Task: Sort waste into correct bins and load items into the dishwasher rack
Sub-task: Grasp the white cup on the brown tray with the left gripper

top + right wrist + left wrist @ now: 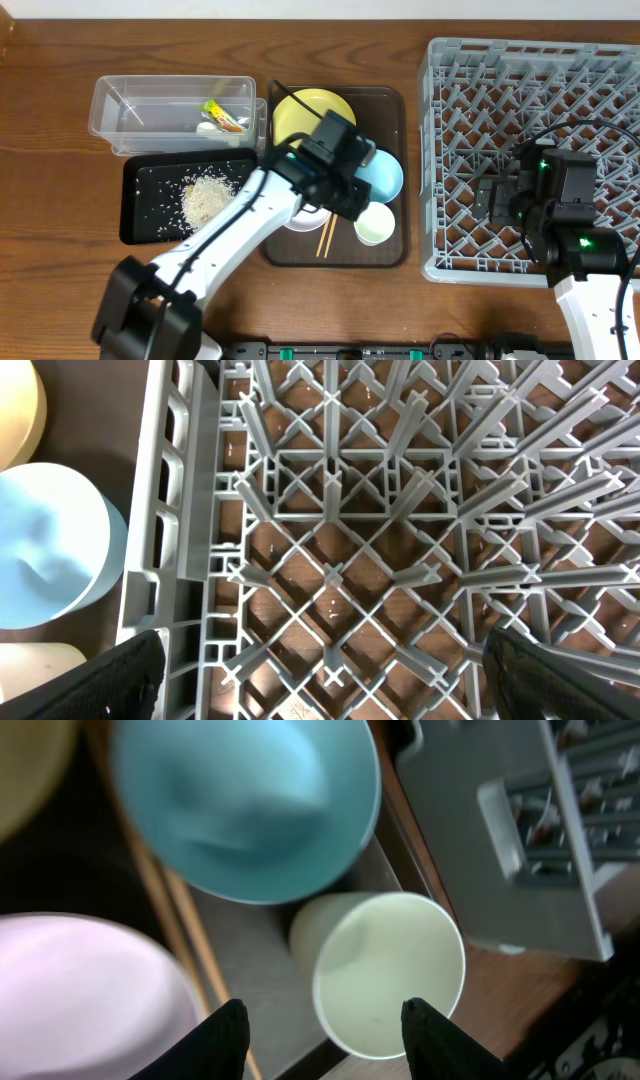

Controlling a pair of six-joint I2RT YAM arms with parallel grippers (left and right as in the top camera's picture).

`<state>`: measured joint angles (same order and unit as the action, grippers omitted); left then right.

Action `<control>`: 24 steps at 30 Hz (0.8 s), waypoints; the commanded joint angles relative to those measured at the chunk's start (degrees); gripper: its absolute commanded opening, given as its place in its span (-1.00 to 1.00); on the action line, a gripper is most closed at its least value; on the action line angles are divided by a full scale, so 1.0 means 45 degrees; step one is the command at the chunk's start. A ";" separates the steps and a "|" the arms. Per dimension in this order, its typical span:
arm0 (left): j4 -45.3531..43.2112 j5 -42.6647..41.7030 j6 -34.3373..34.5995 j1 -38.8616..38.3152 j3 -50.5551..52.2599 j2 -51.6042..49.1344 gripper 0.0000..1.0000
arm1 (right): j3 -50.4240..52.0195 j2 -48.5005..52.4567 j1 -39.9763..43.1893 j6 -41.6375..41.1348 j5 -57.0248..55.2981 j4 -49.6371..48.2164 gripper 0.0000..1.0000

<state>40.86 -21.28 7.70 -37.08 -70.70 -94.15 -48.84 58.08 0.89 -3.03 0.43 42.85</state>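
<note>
On my far left the clear tub (105, 110) sits toward the back of the table. The snack wrapper (225, 115) and the white scrap (207, 127) lie inside it at its right end. Just in front of it is the black tray (140, 215), holding the rice scraps (207, 195) in a heap with stray grains around.

Next comes the brown serving tray (392, 110), where the dishes are. The yellow plate (298, 112) is at the back and the blue bowl (388, 175) is in front of it, to the right. The white bowl (303, 217) is at front left, partly under my left arm, with the chopsticks (327, 238) just beside it. The pale cup (374, 223) stands upright at front right, close to the blue bowl.

My left gripper (325, 1035) hangs over that cup, jaws parted and nothing clamped between them. On the wrist camera one fingertip shows over the cup's rim and the other out over the tray floor. Whether either touches the cup I cannot tell.

Further right stands the dishwasher rack (445, 60). My right gripper (325, 680) hovers above its lattice near the left wall, jaws spread wide, gripping nothing.
</note>
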 commanded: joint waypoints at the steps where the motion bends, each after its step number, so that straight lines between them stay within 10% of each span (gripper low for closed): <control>1: 0.0034 0.0141 0.0160 -0.0272 0.0248 -0.0631 0.04 | -0.0243 -0.0010 -0.0121 -0.0175 0.0058 0.0044 0.99; 16: 0.0311 0.0311 0.0554 -0.0301 0.0214 -0.1574 -0.88 | -0.0243 -0.0010 -0.0121 -0.0170 0.0058 0.0034 0.99; 24: 0.0894 -0.1574 0.0554 0.1632 -0.0112 0.0321 -0.87 | -0.0243 -0.0010 -0.0121 -0.0175 0.0233 -0.1515 0.99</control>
<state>45.74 -22.46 10.28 -33.61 -69.82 -97.69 -48.86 58.08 0.89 -3.03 0.49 37.47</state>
